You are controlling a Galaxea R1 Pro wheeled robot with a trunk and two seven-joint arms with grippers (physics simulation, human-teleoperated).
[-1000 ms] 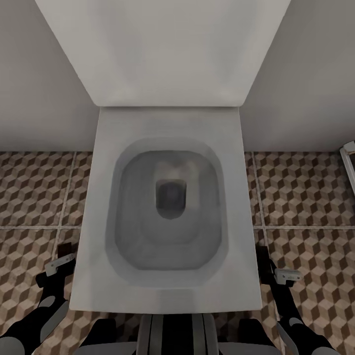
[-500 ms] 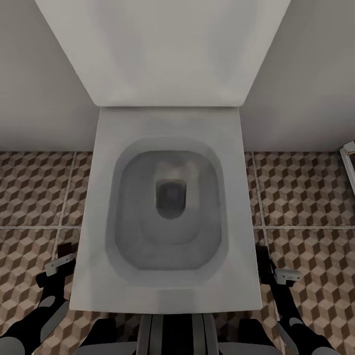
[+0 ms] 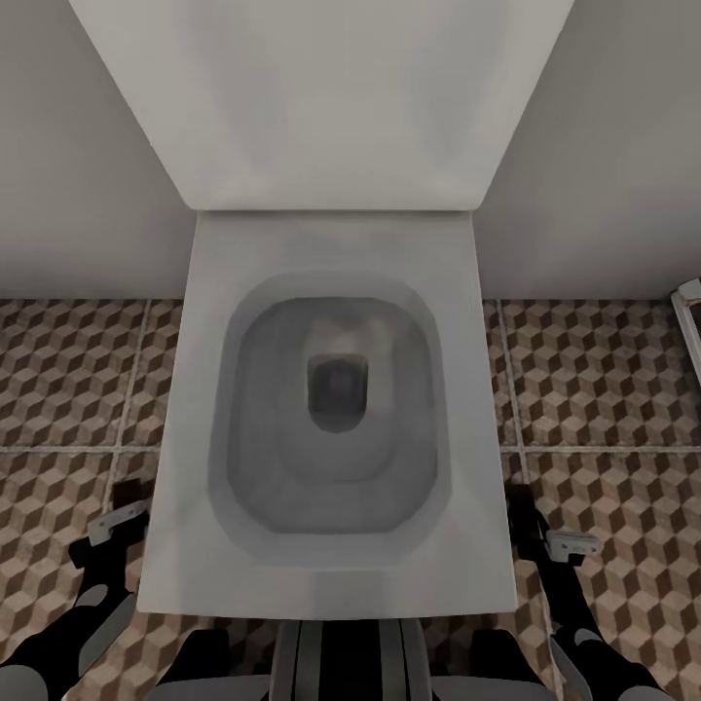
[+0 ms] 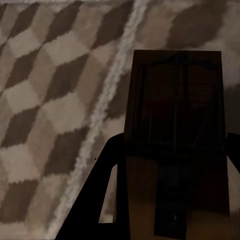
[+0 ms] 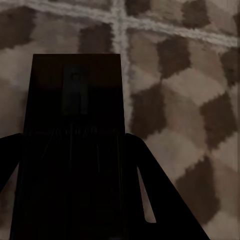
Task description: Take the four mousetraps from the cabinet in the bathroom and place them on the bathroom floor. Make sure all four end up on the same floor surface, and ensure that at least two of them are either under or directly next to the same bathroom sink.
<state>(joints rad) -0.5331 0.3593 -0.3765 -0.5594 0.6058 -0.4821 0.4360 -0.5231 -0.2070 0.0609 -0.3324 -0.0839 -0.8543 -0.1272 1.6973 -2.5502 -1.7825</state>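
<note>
My left gripper (image 4: 172,167) is shut on a mousetrap (image 4: 175,115), a flat brown board with dark wire parts, held just above the cube-pattern bathroom floor (image 4: 45,115). My right gripper (image 5: 75,165) is shut on a second mousetrap (image 5: 75,120) over the same tiles (image 5: 185,115). In the head view the left gripper (image 3: 119,516) hangs low beside the toilet's left edge and the right gripper (image 3: 545,531) beside its right edge. The cabinet and the sink are out of view.
A white toilet (image 3: 331,574) with its lid raised against the wall (image 3: 604,146) stands directly in front of me, between my two arms. Tiled floor (image 3: 604,389) lies open on both sides. A white edge (image 3: 689,321) shows at far right.
</note>
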